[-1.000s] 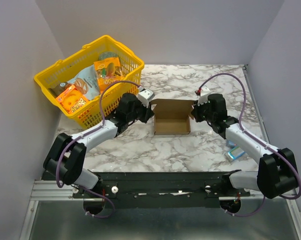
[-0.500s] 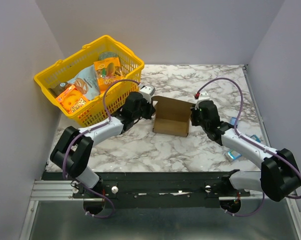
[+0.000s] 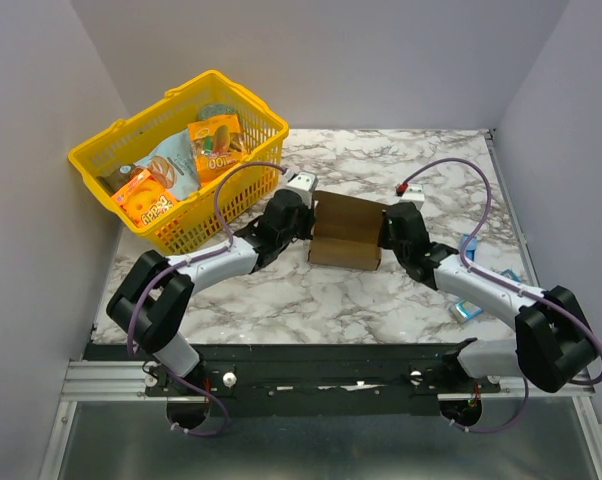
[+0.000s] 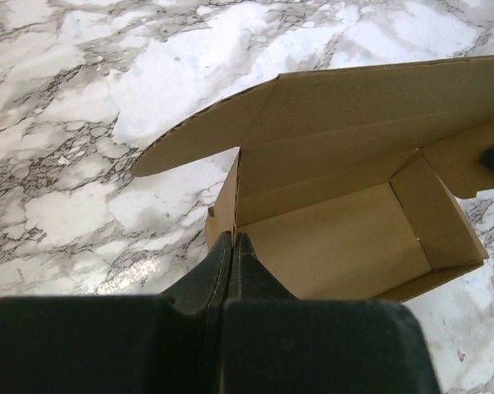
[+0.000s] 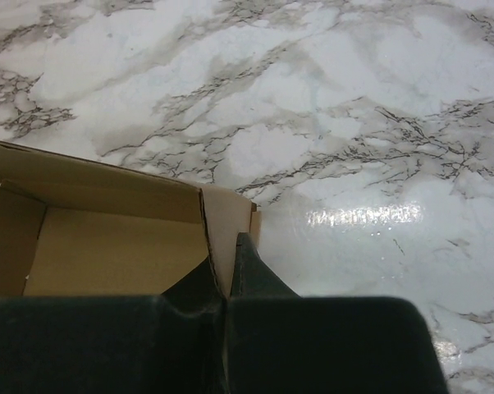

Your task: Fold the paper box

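Top external view: the paper box [image 3: 343, 238] sits open-topped near the middle of the marble desk [image 3: 421, 165], its lid flap standing up along the far wall at 12 o'clock. The left end effector [image 3: 306, 228] meets the box's side at 9 o'clock and the right end effector [image 3: 386, 232] meets the opposite side at 3 o'clock, so the box lies between the two arms. A yellow basket [image 3: 99, 150] holding printed snack packs [image 3: 216, 140] stands at 10 o'clock from the box, just beside the left arm. A small blue packet [image 3: 469, 309] lies on the desk at 4 o'clock, near the right arm

Left wrist view: the left end effector [image 4: 232, 246] is clamped on the upright side wall of the paper box [image 4: 337, 238], with both dark fingers pressed together on the thin cardboard edge. The box's brown interior opens toward 3 o'clock, and the lid flap leans out toward 11 o'clock over the desk [image 4: 91, 98]

Right wrist view: the right end effector [image 5: 225, 267] is pinched on the other side wall of the paper box [image 5: 107, 246], one finger inside and one outside. The interior spreads toward 9 o'clock; bare desk [image 5: 354, 123] fills the frame from 12 to 3 o'clock
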Robot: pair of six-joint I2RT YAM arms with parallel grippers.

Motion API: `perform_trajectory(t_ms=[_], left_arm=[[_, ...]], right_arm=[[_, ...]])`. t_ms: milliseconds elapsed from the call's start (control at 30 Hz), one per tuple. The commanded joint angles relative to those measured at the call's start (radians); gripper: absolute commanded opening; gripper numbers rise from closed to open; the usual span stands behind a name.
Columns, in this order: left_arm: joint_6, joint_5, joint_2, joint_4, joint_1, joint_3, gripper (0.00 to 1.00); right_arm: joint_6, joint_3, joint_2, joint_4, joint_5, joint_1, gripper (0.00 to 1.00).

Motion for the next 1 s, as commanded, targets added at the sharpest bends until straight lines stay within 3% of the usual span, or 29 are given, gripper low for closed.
perform_trajectory(t_ms=[0,967], left_arm=[[-0.054,-0.025,0.017,0.059,-0.023,-0.031,0.00],[-0.163,-0.016,-0.001,0.124,-0.063,-0.227,0.00]], right_arm=[[0.100,0.021,0.034,0.009,-0.004,0.018,0.01],[0.171,-0.087,0.015,0.000,0.027,0.066,0.01]])
